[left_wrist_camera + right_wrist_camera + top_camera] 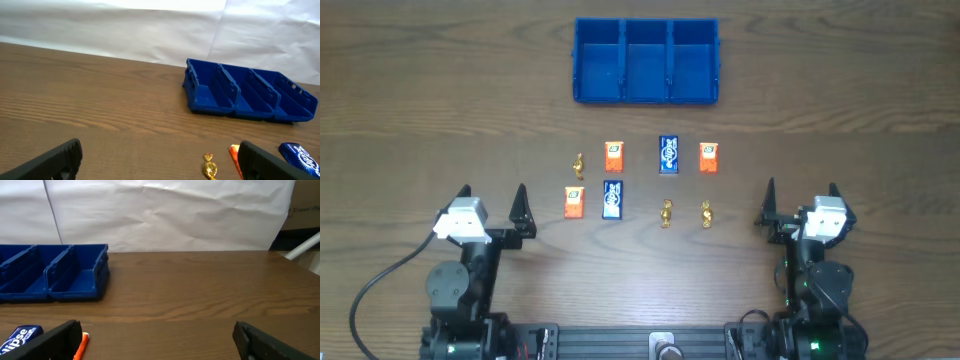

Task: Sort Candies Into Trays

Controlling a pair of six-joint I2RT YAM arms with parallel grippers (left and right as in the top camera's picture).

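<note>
Left fingers (521, 208) and right fingers (769, 203) stand spread wide over the desk (420, 110), holding nothing. Orange packets (614, 155), blue packets (668, 154) and gold-wrapped sweets (666, 213) lie between them and just ahead; the blue three-compartment tray (646, 96) sits farther beyond.

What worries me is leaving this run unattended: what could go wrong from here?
1. The orange packet and blue packet lie close together; the open left claw might nudge one while taking the other.
2. The gold candies are small and may slip.
3. The blue tray has thin dividers, so a drop could land in the wrong compartment.
</note>
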